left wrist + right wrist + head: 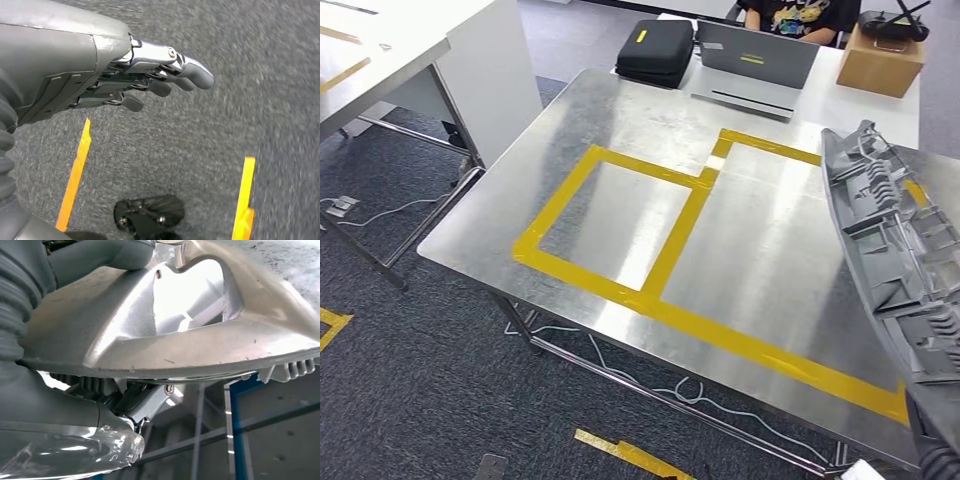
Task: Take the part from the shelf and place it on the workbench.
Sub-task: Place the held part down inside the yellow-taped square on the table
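The part [897, 265], a long grey ribbed plastic moulding, hangs tilted over the right end of the steel workbench [622, 130]. My right hand [940, 462] shows as a dark bit at its near end. In the right wrist view the part [188, 345] lies across my right hand [75, 410], with the thumb [102, 255] on one face and fingers [139, 402] on the other, gripping it. Yellow tape [682, 225] marks two rectangles on the benchtop. My left hand [113, 75] hangs over the carpet with straight fingers and holds nothing.
A black case [656, 48], a grey laptop [756, 55] and a cardboard box [880, 62] sit on the white table behind the bench, where a person sits. Another white table [395, 50] stands at the far left. Cables [365, 215] trail on the carpet.
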